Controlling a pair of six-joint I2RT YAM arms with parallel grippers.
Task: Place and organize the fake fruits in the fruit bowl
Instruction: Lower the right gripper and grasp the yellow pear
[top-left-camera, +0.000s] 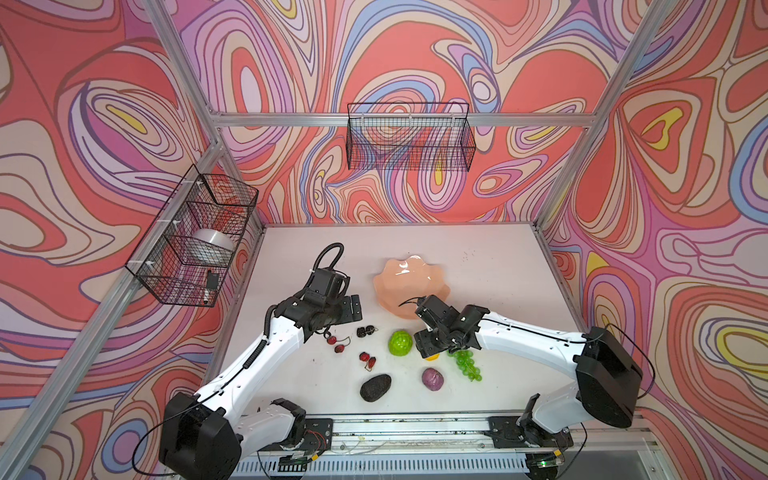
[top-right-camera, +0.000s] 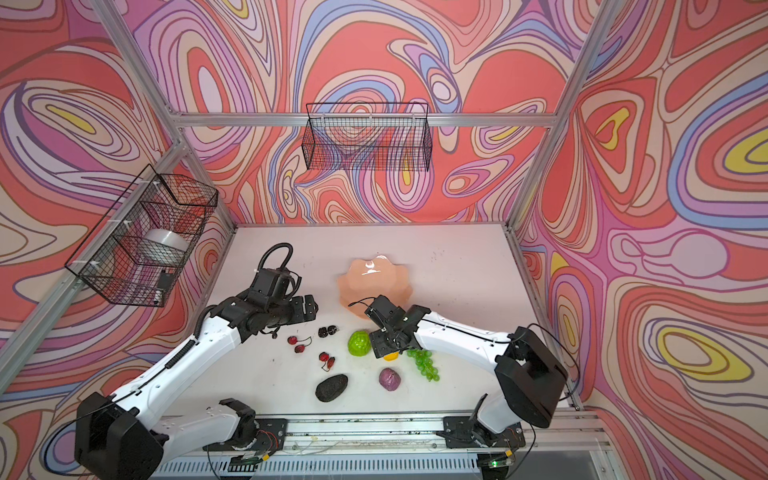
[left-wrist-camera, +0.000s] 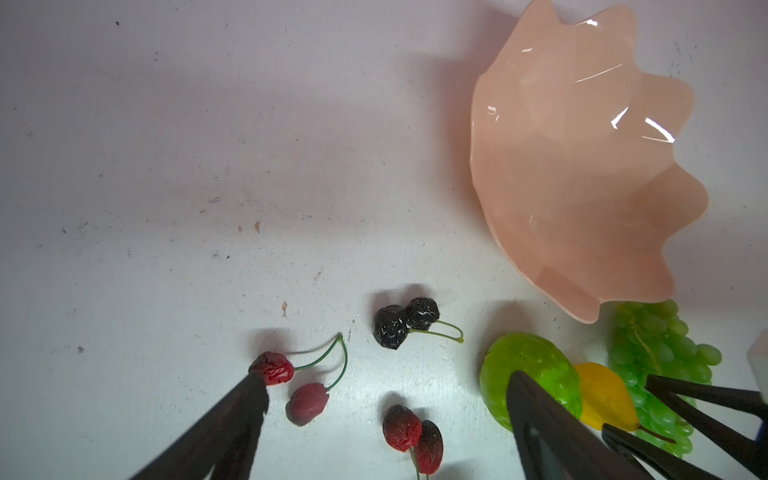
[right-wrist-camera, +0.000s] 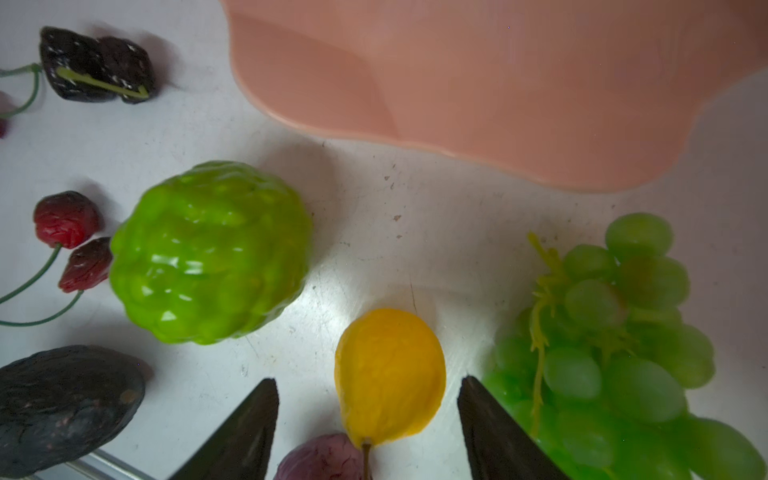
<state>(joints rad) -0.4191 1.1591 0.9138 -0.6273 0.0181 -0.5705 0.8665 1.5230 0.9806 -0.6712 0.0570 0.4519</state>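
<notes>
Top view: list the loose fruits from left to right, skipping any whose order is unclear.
leftmost red cherry pair → dark avocado → bumpy green ball → purple ball → green grape bunch

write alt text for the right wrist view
The right hand, jaws open, straddles a yellow lemon-like fruit lying on the white table. A bumpy green ball lies on one side of it, a green grape bunch on the other, and the peach-pink fruit bowl beyond.
</notes>
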